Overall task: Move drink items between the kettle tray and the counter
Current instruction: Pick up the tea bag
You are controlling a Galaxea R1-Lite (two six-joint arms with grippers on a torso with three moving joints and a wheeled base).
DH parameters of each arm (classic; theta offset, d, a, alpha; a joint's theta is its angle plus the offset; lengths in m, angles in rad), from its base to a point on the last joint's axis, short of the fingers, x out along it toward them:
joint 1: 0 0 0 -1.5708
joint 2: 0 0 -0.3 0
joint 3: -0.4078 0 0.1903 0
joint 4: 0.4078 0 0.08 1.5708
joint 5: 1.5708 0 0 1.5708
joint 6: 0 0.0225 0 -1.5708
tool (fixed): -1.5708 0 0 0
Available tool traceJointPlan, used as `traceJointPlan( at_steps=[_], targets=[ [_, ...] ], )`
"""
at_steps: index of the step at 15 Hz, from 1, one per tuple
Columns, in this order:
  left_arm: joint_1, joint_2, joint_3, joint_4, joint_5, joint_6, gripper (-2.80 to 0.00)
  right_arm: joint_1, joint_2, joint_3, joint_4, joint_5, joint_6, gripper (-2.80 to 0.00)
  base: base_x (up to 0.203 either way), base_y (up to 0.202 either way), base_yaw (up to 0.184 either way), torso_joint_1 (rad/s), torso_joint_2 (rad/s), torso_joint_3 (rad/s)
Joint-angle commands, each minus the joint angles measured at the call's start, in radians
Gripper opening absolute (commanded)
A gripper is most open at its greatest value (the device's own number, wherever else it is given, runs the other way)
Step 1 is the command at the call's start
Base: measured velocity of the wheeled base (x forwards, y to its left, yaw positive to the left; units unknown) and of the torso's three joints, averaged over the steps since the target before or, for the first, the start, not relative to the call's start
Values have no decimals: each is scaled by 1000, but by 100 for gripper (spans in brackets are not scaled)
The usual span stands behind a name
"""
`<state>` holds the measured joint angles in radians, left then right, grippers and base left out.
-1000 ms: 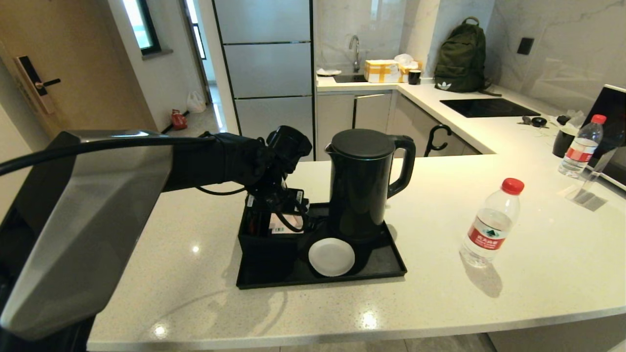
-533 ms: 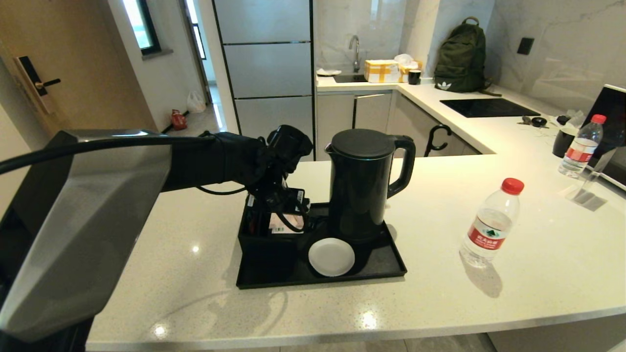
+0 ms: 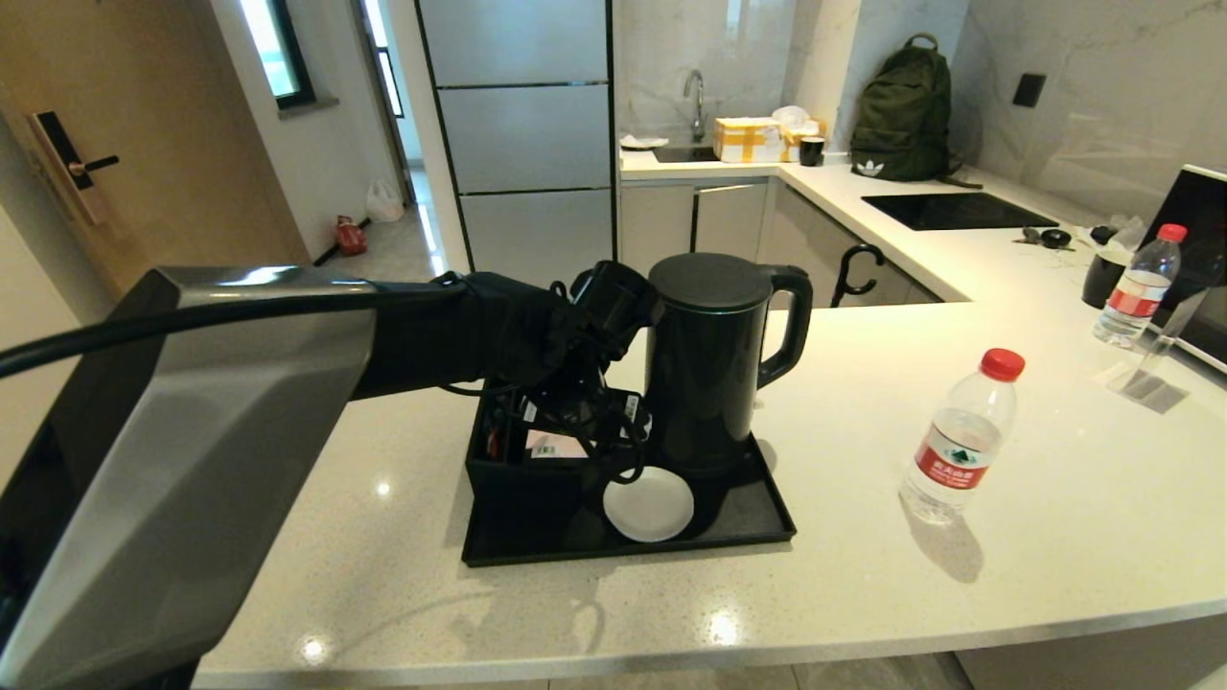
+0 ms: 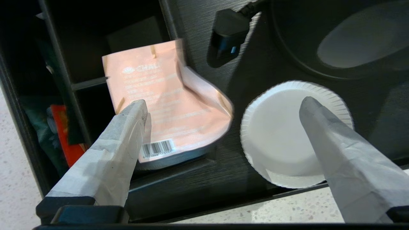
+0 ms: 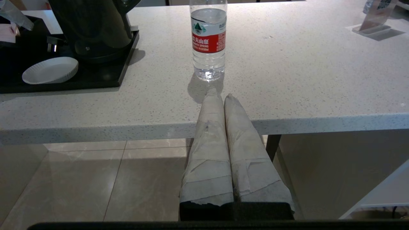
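Note:
The pale pink tea sachet [image 4: 166,105] lies bent over the edge of the black compartmented box [image 3: 518,479], which stands on the kettle tray [image 3: 738,522]. My left gripper [image 4: 222,103] hovers open just above it. One finger [image 4: 127,134] is over the sachet's barcode end. The other [image 4: 322,127] is over a white paper dish [image 4: 281,134]. Nothing is between them. In the head view the left gripper [image 3: 585,422] sits beside the kettle [image 3: 714,355]. The water bottle [image 3: 959,441] stands upright on the counter [image 3: 959,594], right of the tray. My right gripper [image 5: 220,94] is shut and empty, at the counter's front edge, facing the bottle [image 5: 208,38].
The tall black kettle fills the tray's back right, and its plug [image 4: 228,32] lies on the tray floor. A second bottle [image 3: 1141,287] and a clear stand [image 3: 1150,374] are at the far right. Red and dark packets [image 4: 64,127] fill the box's other compartments.
My left arm has swung right, toward the kettle, and now hangs over the box's right edge and the dish. The sachet, the bottle and the right arm have stayed put.

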<state>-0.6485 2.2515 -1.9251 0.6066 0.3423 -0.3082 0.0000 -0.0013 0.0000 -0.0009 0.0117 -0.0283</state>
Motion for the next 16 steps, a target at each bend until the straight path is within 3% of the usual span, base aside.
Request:
traceJointPlan(
  at_steps=[1,16],
  targets=[
    [-1,4,0,5,3,-3,0,0,1,2,-1,1,-1,-280,0,0,0,0,0,0],
    [30,75,2,37,3,-53,0,0,1,2,-1,1,-1,-280,0,0,0,0,0,0]
  ],
)
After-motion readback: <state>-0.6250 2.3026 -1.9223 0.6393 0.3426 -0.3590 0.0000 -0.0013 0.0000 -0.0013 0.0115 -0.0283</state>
